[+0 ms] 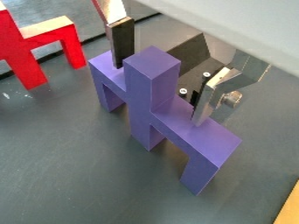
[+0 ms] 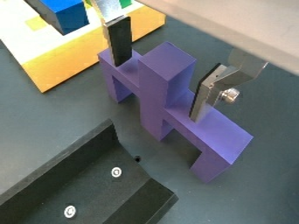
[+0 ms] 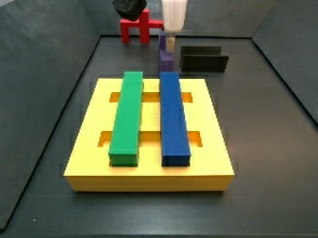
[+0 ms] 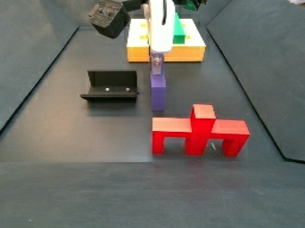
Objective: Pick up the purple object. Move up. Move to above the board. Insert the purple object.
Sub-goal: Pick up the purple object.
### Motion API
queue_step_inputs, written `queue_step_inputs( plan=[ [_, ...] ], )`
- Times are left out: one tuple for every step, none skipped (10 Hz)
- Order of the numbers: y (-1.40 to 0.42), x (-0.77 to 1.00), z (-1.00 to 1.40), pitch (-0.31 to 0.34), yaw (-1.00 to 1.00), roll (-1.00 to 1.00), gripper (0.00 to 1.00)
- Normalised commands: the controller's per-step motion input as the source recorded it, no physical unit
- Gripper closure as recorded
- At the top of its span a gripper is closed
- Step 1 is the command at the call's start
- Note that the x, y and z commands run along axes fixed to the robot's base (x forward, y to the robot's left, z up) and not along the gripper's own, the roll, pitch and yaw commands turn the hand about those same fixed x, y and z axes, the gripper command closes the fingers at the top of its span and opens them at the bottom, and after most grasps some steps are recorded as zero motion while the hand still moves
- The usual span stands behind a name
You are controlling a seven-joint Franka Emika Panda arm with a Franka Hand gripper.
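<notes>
The purple object (image 1: pixel 152 96) (image 2: pixel 158 87) stands on the dark floor, a wide bar with a raised central stem. My gripper (image 1: pixel 159 87) (image 2: pixel 158 87) is open and lowered over it. Its fingers (image 1: pixel 121 39) (image 2: pixel 211 92) stand either side of the stem, each with a small gap to it. In both side views the gripper (image 3: pixel 169 39) (image 4: pixel 156 55) comes straight down onto the purple object (image 3: pixel 166 59) (image 4: pixel 158 89). The yellow board (image 3: pixel 93 139) (image 4: pixel 167 53) (image 2: pixel 65 57) lies apart from it and carries a long green bar (image 3: pixel 125 112) and a long blue bar (image 3: pixel 174 112).
A red piece (image 4: pixel 197 134) (image 3: pixel 137 28) (image 1: pixel 35 48) of similar shape stands close beside the purple object. The black fixture (image 4: pixel 110 85) (image 3: pixel 203 59) (image 2: pixel 82 188) sits on its other side. Dark walls (image 3: pixel 50 84) line the floor.
</notes>
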Motion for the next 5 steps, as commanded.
queue_step_inputs(
  plan=[
    [0.07, -0.12, 0.00, 0.000, -0.13, 0.00, 0.00],
    [0.02, -0.03, 0.02, 0.000, -0.21, 0.00, 0.00],
    [0.01, 0.00, 0.00, 0.000, -0.12, 0.00, 0.00],
    [0.04, -0.04, 0.00, 0.000, -0.09, 0.01, 0.00],
    [0.00, -0.01, 0.00, 0.000, -0.06, 0.00, 0.00]
  ],
)
